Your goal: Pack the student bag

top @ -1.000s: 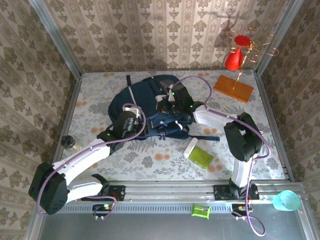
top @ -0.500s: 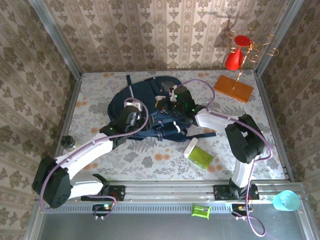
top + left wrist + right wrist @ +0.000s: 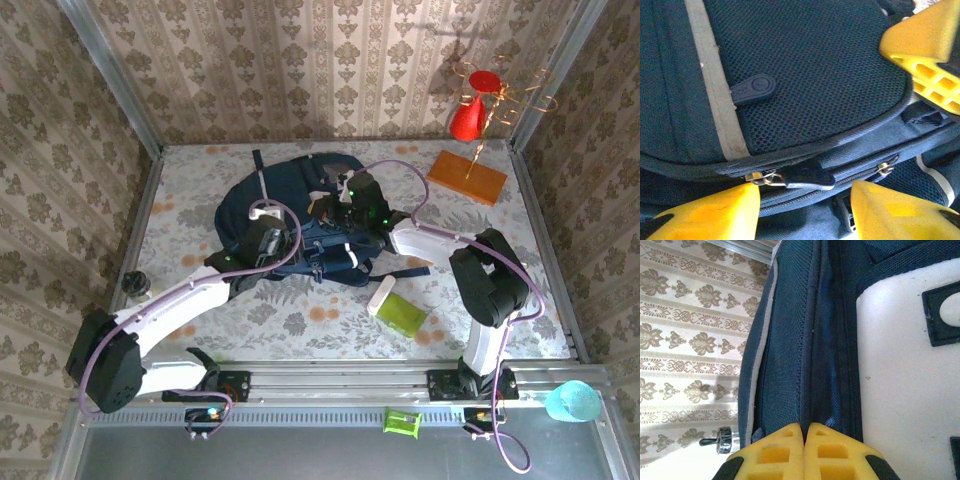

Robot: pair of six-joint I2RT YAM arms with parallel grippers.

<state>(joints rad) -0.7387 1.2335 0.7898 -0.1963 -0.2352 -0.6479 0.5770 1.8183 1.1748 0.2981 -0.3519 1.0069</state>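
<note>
Nearest, on the metal rail by the arm bases: a small green container (image 3: 403, 421) and, at the right end, a teal cup (image 3: 572, 400). On the floral tabletop (image 3: 560, 250), near row: a white-and-green packet (image 3: 397, 308) right of centre, and a small dark knob-like object (image 3: 135, 283) at the left edge, too small to identify. Centre of the tabletop: the student bag (image 3: 290, 190), dark navy, lying flat with straps trailing toward the near side and both arms reaching onto it. Left gripper (image 3: 805, 190): yellow fingers (image 3: 715, 212) released, spread apart over the bag's zipper line, with a dark zipper pull (image 3: 805, 177) lying between them and touching neither. Above it on the mesh front are a light stripe (image 3: 715, 85) and a dark rubber tab (image 3: 752, 89). Right gripper (image 3: 804, 426): fingers clenched tight together on a ridge of the bag's navy fabric, beside a white panel (image 3: 900, 390). Far right corner, well apart from the bag: an orange board (image 3: 468, 177), and behind it a red cone (image 3: 468, 118) hung on a gold wire stand (image 3: 520, 95).
</note>
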